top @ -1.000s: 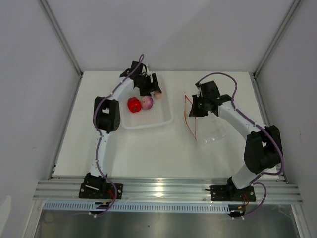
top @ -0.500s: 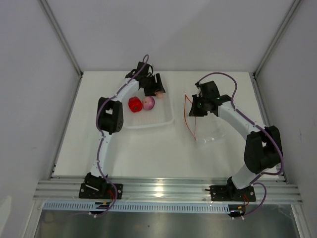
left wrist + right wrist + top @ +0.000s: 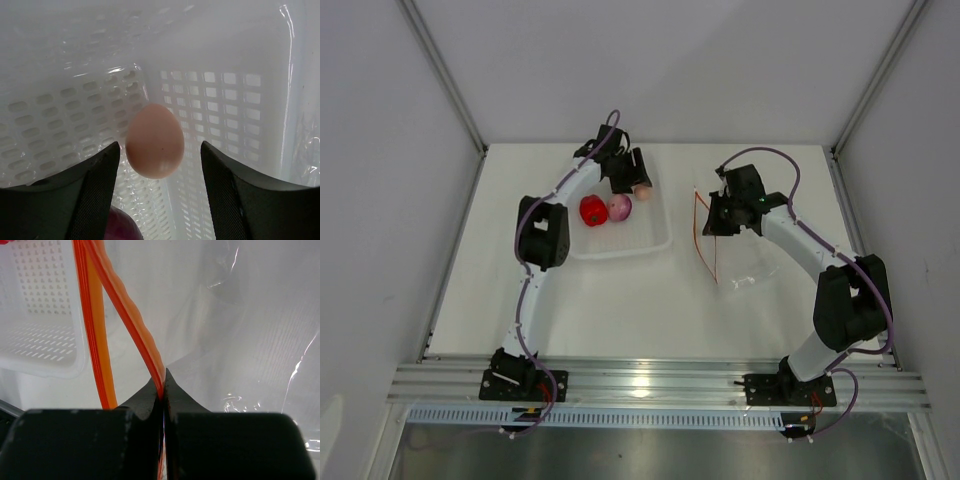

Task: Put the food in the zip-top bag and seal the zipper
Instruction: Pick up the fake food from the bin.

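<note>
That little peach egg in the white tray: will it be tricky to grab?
The peach egg looks smooth and rounded, so it would probably roll if nudged and might slip from the hard black fingers flanking it. It seems small and toy-like, so likely light. The slotted floor of the white tray may steady it slightly.

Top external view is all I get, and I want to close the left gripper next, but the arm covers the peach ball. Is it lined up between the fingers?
Observer: Yes. The left wrist view shows the peach ball lying in the white tray, between the open fingers, with a small gap either side.
Operator: Does the right gripper have the bag?
Observer: The right wrist view shows the right gripper pinched shut on one lip of the orange-red zipper. The other lip stands apart, so the bag has its mouth open.
</note>
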Robot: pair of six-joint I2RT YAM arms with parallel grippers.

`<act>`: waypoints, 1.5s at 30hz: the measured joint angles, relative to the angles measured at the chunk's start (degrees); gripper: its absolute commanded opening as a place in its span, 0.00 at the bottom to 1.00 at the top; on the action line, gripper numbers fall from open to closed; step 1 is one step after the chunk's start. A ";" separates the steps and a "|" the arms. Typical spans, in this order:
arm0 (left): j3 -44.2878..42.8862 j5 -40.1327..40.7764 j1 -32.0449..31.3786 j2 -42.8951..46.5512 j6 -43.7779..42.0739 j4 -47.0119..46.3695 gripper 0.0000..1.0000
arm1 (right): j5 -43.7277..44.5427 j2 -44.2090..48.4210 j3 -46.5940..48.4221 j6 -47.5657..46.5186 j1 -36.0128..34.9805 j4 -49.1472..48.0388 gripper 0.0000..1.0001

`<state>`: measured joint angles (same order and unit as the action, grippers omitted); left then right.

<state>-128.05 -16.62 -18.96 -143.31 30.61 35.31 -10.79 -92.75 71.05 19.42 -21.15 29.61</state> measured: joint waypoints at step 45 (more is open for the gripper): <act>6.01 4.76 -1.38 6.10 -2.19 -1.01 0.01 | 0.00 0.85 -1.81 1.25 0.00 -1.68 0.00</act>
<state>-122.04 -11.86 -20.34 -137.21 28.42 34.30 -10.79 -91.90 69.23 20.67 -21.15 27.92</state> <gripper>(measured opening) 0.494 0.005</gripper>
